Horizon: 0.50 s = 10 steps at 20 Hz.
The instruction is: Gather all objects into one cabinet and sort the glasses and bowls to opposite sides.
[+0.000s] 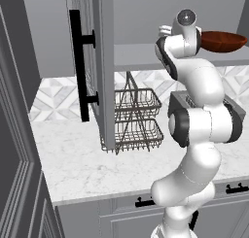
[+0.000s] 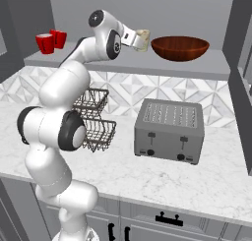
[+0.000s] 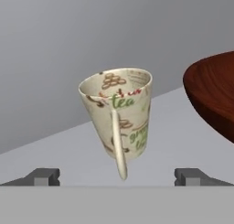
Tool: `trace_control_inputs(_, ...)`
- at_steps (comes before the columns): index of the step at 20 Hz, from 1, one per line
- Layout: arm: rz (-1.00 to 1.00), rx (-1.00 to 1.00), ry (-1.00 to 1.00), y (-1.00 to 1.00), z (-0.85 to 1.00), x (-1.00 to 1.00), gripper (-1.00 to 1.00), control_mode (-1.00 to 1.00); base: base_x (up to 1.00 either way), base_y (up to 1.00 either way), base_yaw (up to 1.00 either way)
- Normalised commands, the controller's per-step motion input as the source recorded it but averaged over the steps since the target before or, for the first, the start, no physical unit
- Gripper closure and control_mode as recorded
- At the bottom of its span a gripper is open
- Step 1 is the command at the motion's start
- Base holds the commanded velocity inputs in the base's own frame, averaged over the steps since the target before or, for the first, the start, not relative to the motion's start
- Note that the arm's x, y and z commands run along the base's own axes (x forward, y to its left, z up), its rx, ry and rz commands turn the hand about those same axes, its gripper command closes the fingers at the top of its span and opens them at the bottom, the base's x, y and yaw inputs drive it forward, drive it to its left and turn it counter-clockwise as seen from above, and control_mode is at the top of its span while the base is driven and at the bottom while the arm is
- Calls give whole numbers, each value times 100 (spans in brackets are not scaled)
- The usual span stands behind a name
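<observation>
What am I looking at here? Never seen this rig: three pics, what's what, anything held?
A simulated kitchen. The white robot arm sits on a driving base. Two pictures come from base cameras behind it, left and right; the third looks along the gripper itself. On the cabinet shelf stand two red cups, a cream patterned cup and a wooden bowl. On the marble counter below: a toaster and a wire basket rack. The jaws are wide open, the cream cup between and ahead of them. Nothing is held.
</observation>
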Motion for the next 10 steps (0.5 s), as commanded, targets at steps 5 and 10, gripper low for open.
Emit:
trace_control_inputs(5,0,0,0,-19,-7,6,-100,-100,0,0,0)
trace_control_inputs(10,0,0,0,-6,-12,5,-100,-100,0,0,0)
